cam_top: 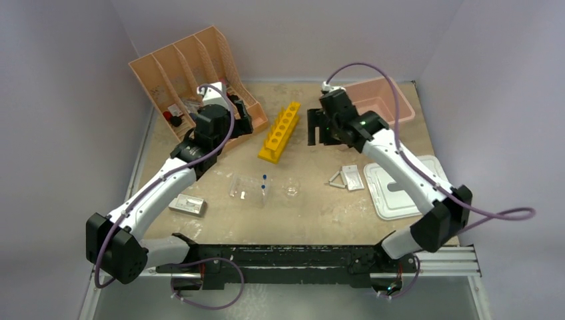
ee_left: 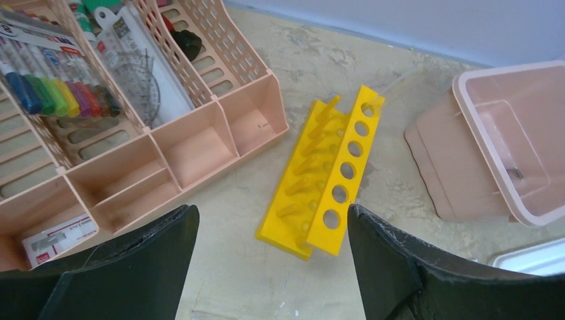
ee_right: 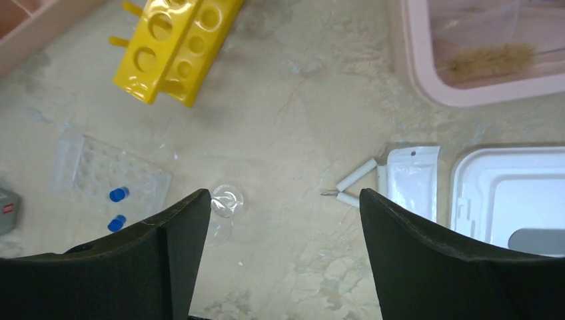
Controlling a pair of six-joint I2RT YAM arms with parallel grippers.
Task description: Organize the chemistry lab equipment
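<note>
A clear tray with two blue-capped pieces lies mid-table; it also shows in the right wrist view. A small clear glass piece lies by the left finger in the right wrist view. The wire triangle and the white packet lie next to the white lid. A silver box lies front left. A bristle brush lies inside the pink tub. My left gripper is open and empty above the table beside the yellow rack. My right gripper is open and empty above bare table.
The peach organizer stands back left with pens and a protractor in it. The pink tub stands back right, its white lid flat on the right. The yellow tube rack lies between the grippers.
</note>
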